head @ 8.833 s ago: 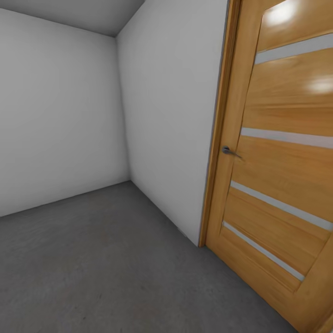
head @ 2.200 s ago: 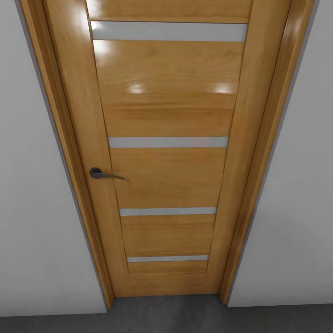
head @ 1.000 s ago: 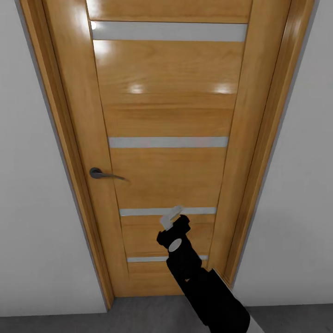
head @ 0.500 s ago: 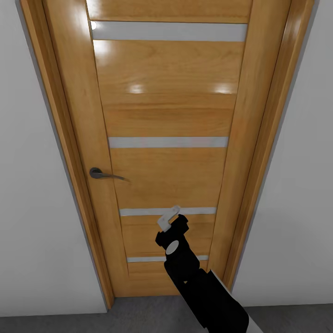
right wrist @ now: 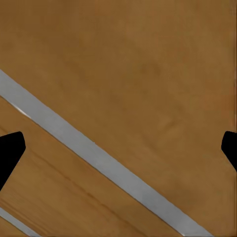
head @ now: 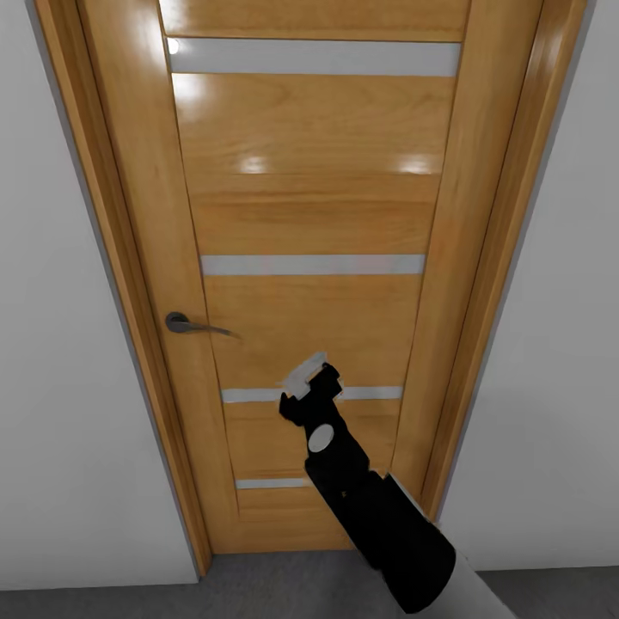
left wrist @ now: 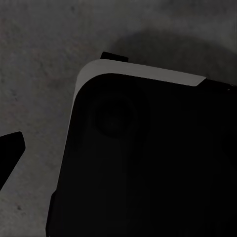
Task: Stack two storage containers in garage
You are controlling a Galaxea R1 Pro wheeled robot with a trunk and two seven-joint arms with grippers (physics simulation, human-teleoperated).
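A closed wooden door [head: 314,215] stands straight ahead in the head view, honey-coloured with four pale horizontal strips [head: 312,264] across it and a glossy sheen near the top. A dark lever handle [head: 187,324] sits on its left side, set in a matching wooden frame [head: 116,258]. Plain white-grey walls [head: 60,387] flank the frame on both sides, and a narrow band of dark grey concrete floor [head: 258,585] runs along the foot of the door. The red-orange bins cannot be located from these pictures.

The right arm [head: 378,524], black with a white sleeve lower down, reaches up from the lower right toward the door. Its right claw [head: 305,376] is raised in front of the third pale strip, below and to the right of the handle and apart from it. In the right wrist view the two dark fingertips [right wrist: 10,150] sit at opposite edges with door panel and a pale strip between them, so the claw is spread wide and holds nothing; it hangs well short of the wood, with a clear gap.

The left wrist view looks down at the concrete floor [left wrist: 44,59] and a black, grey-edged part of the robot's body [left wrist: 148,163]. One dark fingertip [left wrist: 9,148] shows at the edge, and the left claw is released.
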